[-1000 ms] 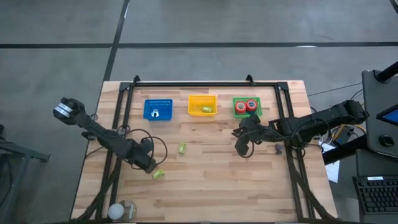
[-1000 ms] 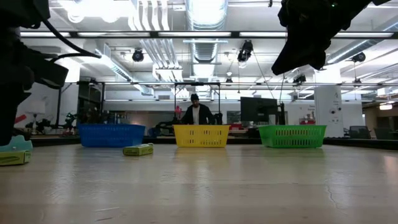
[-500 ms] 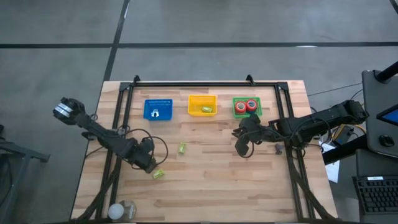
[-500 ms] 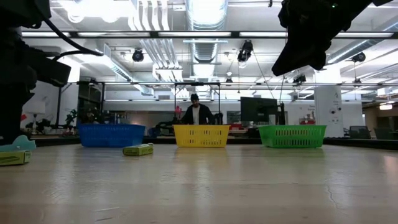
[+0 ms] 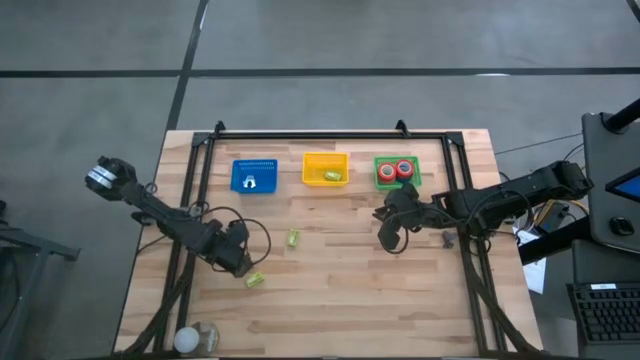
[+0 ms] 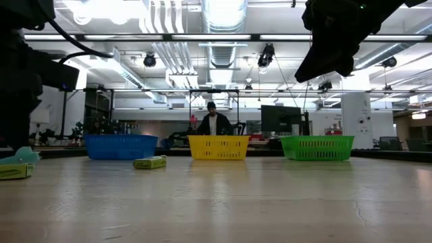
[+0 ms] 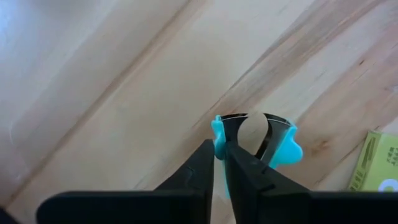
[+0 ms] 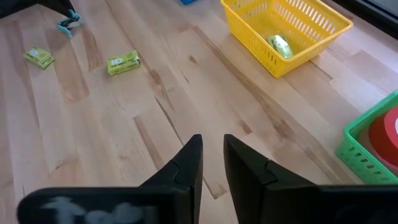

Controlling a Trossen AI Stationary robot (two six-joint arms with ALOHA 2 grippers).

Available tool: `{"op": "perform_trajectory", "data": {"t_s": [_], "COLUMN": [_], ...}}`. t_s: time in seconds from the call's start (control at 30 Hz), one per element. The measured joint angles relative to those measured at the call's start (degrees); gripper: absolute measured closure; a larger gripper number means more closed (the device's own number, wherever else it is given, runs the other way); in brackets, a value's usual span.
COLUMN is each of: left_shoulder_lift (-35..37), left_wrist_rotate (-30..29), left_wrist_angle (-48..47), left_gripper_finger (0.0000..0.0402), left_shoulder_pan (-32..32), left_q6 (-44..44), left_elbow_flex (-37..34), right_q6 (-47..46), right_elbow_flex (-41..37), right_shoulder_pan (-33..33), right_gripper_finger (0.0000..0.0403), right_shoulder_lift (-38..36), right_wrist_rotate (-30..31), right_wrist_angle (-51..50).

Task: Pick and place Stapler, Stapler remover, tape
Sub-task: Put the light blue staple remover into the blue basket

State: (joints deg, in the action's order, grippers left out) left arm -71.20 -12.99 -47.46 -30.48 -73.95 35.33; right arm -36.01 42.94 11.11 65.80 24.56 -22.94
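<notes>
A teal stapler remover (image 7: 273, 146) lies on the wood near the table's left side, and my left gripper (image 7: 221, 152) stands over it, shut on one of its wings; the high view shows this gripper (image 5: 237, 262) pointing steeply down. A green stapler (image 5: 334, 176) lies in the yellow tray (image 5: 312, 160). Red tape rolls (image 5: 398, 169) sit in the green tray (image 5: 380, 180). My right gripper (image 8: 212, 149) hangs above the table's right half (image 5: 388, 242), open by a narrow gap with nothing in it. My left gripper pinches the stapler remover's teal wing (image 7: 217, 132) on one side between its two fingers. The fingers come from above, pointing steeply down. The rest of the remover sticks out beyond the fingertips and lies on the table.
Two small green boxes lie on the wood, one (image 5: 255, 281) right beside the left gripper and one (image 5: 293, 238) nearer the middle. The blue tray (image 5: 237, 170) at the far left holds a pale item. A round container (image 5: 197, 338) stands at the near left corner. A person stands in the room beyond.
My left gripper has stayed over the stapler remover while its wrist has turned a little. The right arm has kept still.
</notes>
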Motion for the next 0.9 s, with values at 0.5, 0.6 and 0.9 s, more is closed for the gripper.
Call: {"op": "perform_trajectory", "data": {"t_s": [0.5,0.6,0.9], "left_shoulder_lift": [0.04,0.04,0.04], "left_wrist_rotate": [-3.68,-3.55,-3.42], "left_wrist_angle": [1.61,1.65,2.05], "left_gripper_finger": [0.0384,0.0388,0.0362], "left_shoulder_pan": [0.00,0.00,0.00], "left_q6": [1.83,1.83,0.92], "left_elbow_flex": [0.00,0.00,0.00], "right_q6": [0.15,0.13,-0.21], "right_elbow_flex": [-0.27,-0.61,-1.51], "right_shoulder_pan": [0.00,0.00,0.00], "right_gripper_finger": [0.0349,0.0347,0.0339], "right_shoulder_lift": [0.00,0.00,0.00], "right_wrist_rotate": [0.02,0.00,0.00], "right_wrist_angle": [1.04,1.07,1.88]}}
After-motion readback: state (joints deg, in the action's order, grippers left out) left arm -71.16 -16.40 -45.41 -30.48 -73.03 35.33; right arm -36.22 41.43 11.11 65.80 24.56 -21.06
